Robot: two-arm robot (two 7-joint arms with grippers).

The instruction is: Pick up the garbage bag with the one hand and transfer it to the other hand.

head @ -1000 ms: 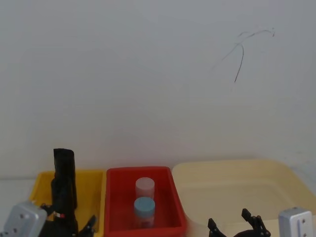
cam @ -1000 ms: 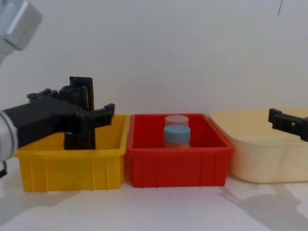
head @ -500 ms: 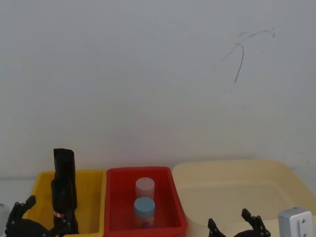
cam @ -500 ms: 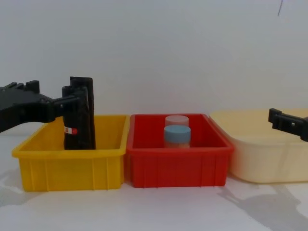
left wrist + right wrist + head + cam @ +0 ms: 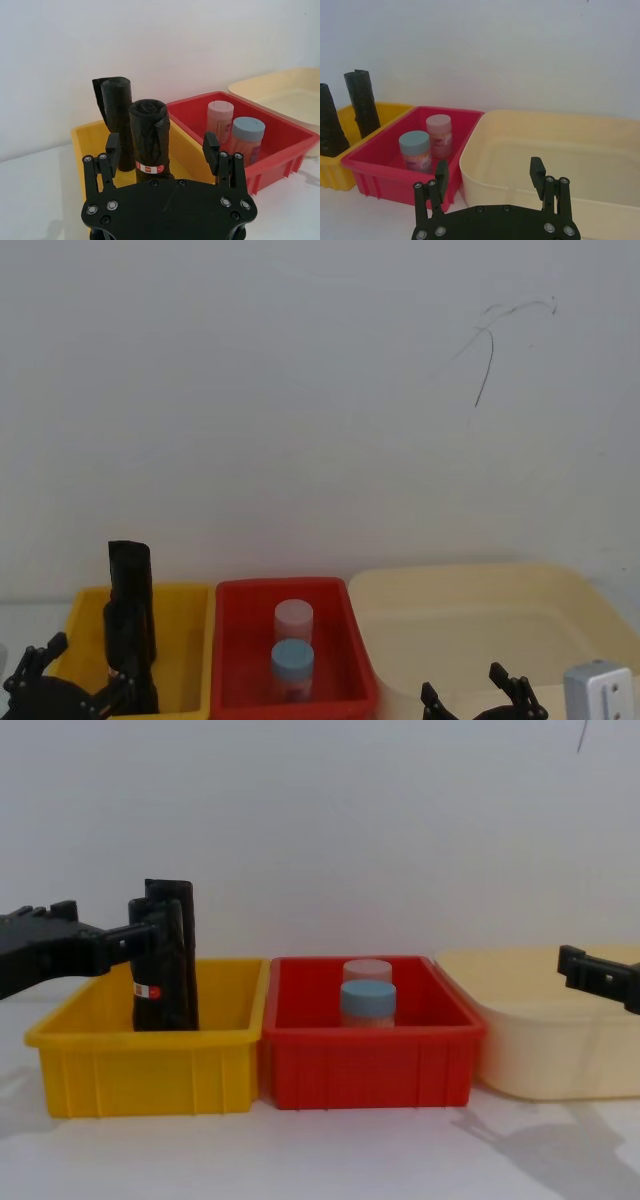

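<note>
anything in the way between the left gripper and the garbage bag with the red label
Nothing visible: the left gripper, jaws open, faces the garbage bag above the rim of the yellow bin; the plain roll stands behind it.

Three containers are sitting in a row on the table (image 5: 320, 1160): the left bin (image 5: 150, 1065), the middle bin (image 5: 365, 1070) right beside it, and the tub (image 5: 550, 1050) on the right. The garbage bag (image 5: 165, 970) is standing upright in the left bin, with a roll (image 5: 170, 888) standing just behind it. In the middle bin the front jar (image 5: 368, 1005) is standing before the rear jar (image 5: 368, 968). The left gripper (image 5: 90, 662) is hanging at the left bin's near left side, near the bag. The right gripper (image 5: 462, 682) is hanging before the tub.
</note>
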